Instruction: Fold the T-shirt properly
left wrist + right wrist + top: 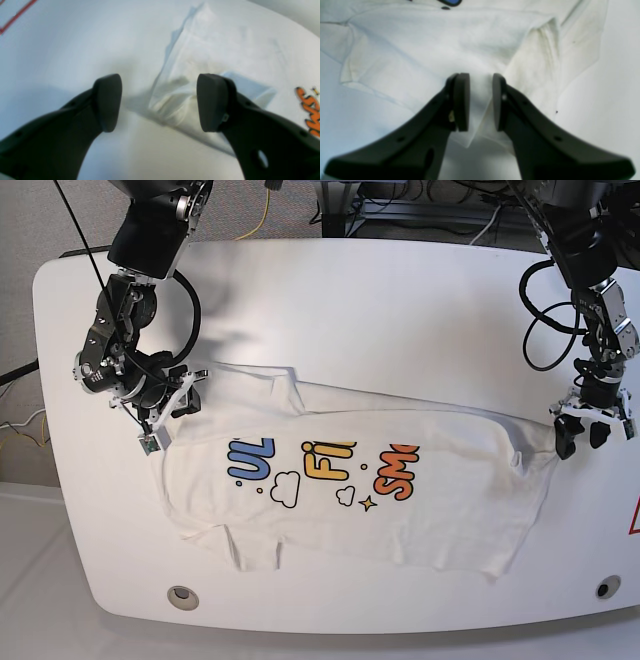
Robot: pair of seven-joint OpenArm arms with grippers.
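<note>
We've got the right hand (480, 101) part shut and empty above the T-shirt (350, 490); the left hand (160, 102) is spread wide over a sleeve. Shirt lies print-up on the white desk (400, 300).

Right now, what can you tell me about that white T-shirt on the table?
The T-shirt is white, soft-looking cloth, lying wrinkled and partly folded across the white table, its blue, yellow and orange lettering with clouds facing up. The right gripper hovers, part shut and empty, over one end; the left gripper hangs open over the other end.
</note>
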